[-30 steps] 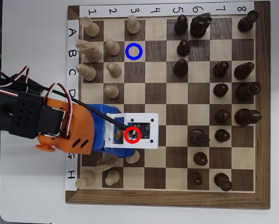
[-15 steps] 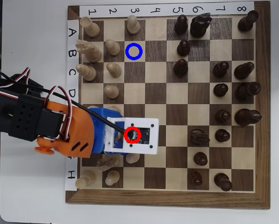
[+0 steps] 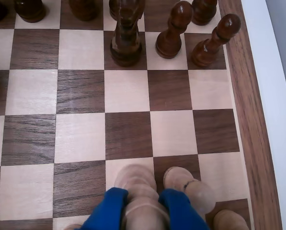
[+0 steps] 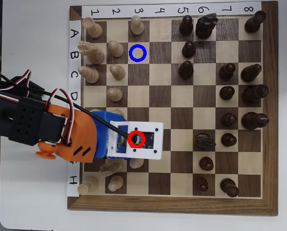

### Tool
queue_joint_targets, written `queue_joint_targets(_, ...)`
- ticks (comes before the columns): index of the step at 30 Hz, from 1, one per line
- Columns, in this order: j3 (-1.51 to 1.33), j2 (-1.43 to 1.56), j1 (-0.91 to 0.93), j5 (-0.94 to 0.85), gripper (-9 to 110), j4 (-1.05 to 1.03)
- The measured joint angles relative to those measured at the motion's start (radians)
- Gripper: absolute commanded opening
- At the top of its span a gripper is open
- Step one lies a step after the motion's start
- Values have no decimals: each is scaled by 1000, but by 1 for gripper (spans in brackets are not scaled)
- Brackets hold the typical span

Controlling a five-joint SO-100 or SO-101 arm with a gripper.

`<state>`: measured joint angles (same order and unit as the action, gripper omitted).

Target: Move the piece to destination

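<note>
Gripping the piece (image 3: 140, 191) w/ blue jaws narrow round its stem: light, stiff, smooth wood; destination (image 4: 137, 53) well apart.

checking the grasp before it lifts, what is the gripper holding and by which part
The gripper has its blue fingers on either side of a cream piece, pressing its body below the rounded top. Whether this is the pawn cannot be told.
</note>
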<state>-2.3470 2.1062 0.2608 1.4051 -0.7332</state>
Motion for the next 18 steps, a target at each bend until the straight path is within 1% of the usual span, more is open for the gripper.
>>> queue_joint_targets(18, 0, 120, -8, 49, 0, -106)
